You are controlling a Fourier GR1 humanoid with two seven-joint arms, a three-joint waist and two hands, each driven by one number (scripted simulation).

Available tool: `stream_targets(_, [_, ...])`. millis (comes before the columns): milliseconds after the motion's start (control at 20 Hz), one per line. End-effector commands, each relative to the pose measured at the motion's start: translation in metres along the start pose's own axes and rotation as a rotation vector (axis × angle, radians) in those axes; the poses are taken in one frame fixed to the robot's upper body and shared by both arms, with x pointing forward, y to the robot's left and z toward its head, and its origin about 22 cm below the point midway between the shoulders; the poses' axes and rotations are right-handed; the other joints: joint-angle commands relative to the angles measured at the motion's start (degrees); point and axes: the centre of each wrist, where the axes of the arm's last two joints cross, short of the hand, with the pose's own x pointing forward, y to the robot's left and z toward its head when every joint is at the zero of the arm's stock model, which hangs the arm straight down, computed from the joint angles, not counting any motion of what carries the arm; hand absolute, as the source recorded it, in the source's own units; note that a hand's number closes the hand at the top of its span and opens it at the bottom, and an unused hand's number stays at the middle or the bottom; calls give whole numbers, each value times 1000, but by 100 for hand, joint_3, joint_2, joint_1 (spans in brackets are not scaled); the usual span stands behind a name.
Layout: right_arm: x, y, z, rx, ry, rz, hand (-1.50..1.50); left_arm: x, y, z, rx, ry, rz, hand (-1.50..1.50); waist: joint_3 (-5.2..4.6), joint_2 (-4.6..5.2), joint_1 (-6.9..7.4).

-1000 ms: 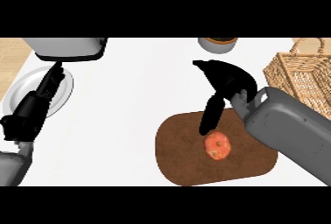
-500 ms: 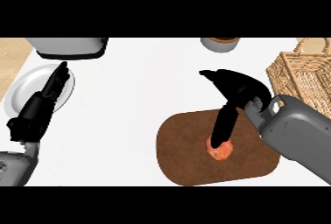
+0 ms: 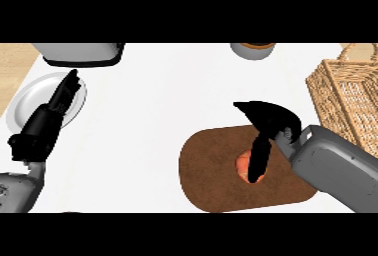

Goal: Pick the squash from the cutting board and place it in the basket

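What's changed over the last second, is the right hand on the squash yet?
The right hand has come down toward the view's lower edge, over the cutting board; its thumb or a finger now lies across the squash. Whether it has closed on it cannot be told. The squash has not moved. The left hand, plate and basket are as before.

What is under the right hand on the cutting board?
The right hand reaches down over the orange squash on the brown cutting board. Its fingers cover most of the squash.
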Motion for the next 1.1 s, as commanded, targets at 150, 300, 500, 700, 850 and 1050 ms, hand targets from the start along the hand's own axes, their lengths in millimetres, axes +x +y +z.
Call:
stream_targets(150, [-29,37,-8,25,103,62,-150,1,-4,0,21,-6,-3,0,3,-3,-38])
stream_targets(300, [-33,36,-16,19,124,61,-150,-2,9,-10,21,-8,-8,0,3,4,-39])
stream_targets(500, [-26,45,-26,1,117,34,-150,14,21,4,-12,-10,-5,0,4,-1,25])
stream_targets(700, [-11,63,-39,-25,90,40,-150,-1,11,6,-12,6,10,0,4,6,39])
stream_targets(850, [-19,62,-28,-34,109,38,-150,-9,6,8,3,3,-7,0,3,1,4])
stream_targets(1050, [-20,76,-19,-51,103,10,-150,13,6,10,17,1,-8,0,4,-6,3])
